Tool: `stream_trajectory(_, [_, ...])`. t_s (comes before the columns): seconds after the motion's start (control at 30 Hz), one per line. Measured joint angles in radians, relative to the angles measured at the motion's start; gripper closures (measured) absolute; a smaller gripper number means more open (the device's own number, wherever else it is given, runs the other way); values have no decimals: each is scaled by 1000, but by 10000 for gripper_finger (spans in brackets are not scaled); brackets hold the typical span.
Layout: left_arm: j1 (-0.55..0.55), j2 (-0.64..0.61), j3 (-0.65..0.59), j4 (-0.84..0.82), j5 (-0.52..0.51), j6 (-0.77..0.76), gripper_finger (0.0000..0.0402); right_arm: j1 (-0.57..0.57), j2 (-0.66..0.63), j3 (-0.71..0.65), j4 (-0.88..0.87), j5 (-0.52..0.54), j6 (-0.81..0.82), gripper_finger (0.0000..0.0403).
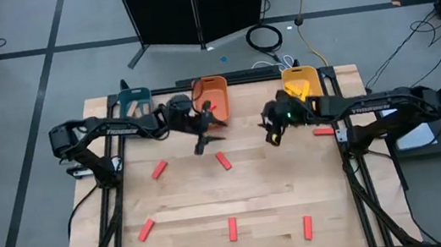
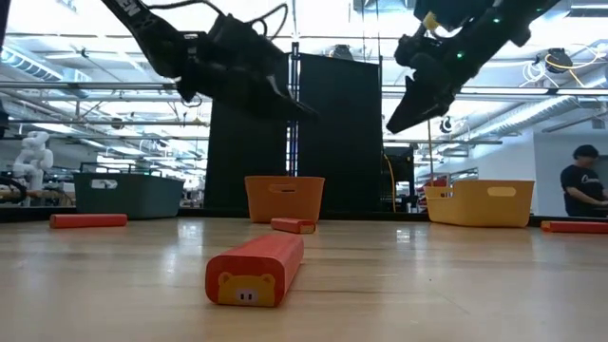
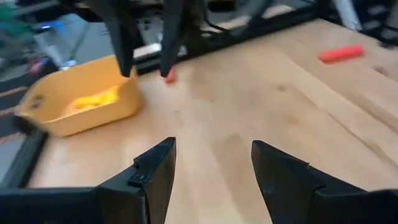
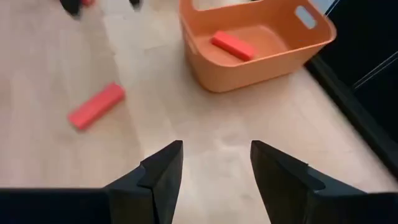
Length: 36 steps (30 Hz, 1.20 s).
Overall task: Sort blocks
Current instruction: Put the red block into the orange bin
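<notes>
Several red blocks lie flat on the wooden table: one point(image 1: 158, 169) left of centre, one point(image 1: 224, 160) at the centre, one point(image 1: 323, 132) at the right, and three along the near edge point(image 1: 233, 228). Another red block point(image 4: 233, 45) lies inside the orange bin point(image 4: 261, 56). My left gripper point(image 1: 205, 145) hovers open above the table, in front of the orange bin point(image 1: 211, 93), with nothing between its fingers point(image 3: 211, 146). My right gripper point(image 1: 274, 138) hovers open and empty point(image 4: 214, 146) in front of the yellow bin point(image 1: 301, 81). Both are well clear of the table in the low view point(image 2: 304, 109) point(image 2: 399, 119).
Three bins stand along the far edge: teal point(image 1: 133, 96), orange, and yellow point(image 3: 81, 102) with yellow pieces inside. The two grippers face each other close together over the table's far middle. A dark frame rail point(image 1: 248, 75) runs behind the bins. A person point(image 2: 581, 185) stands far off at the right.
</notes>
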Motion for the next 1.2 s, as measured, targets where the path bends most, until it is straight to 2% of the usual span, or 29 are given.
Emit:
stream_trajectory(0.23, [-11, 120, 0, -63, 187, 109, 194, 183, 11, -60, 128, 124, 218, 220])
stream_trajectory(0.37, [-11, 182, 0, -103, 247, 189, 194, 267, 25, -60, 204, 200, 245, 220])
stream_trajectory(0.67, [-18, 267, 0, -99, 249, 226, 194, 305, 24, -55, 301, 208, 279, 220])
stream_trajectory(0.83, [-19, 270, 0, -114, 296, 225, 194, 304, 25, -55, 321, 208, 294, 220])
stream_trajectory(1.03, [-31, 270, 0, -122, 298, 224, 194, 312, 35, -55, 315, 207, 313, 220])
stream_trajectory(1.1, [-39, 270, 0, -114, 277, 225, 194, 312, 35, -55, 318, 207, 309, 220])
stream_trajectory(1.2, [-52, 270, 0, -111, 175, 226, 194, 312, 36, -55, 314, 202, 294, 220])
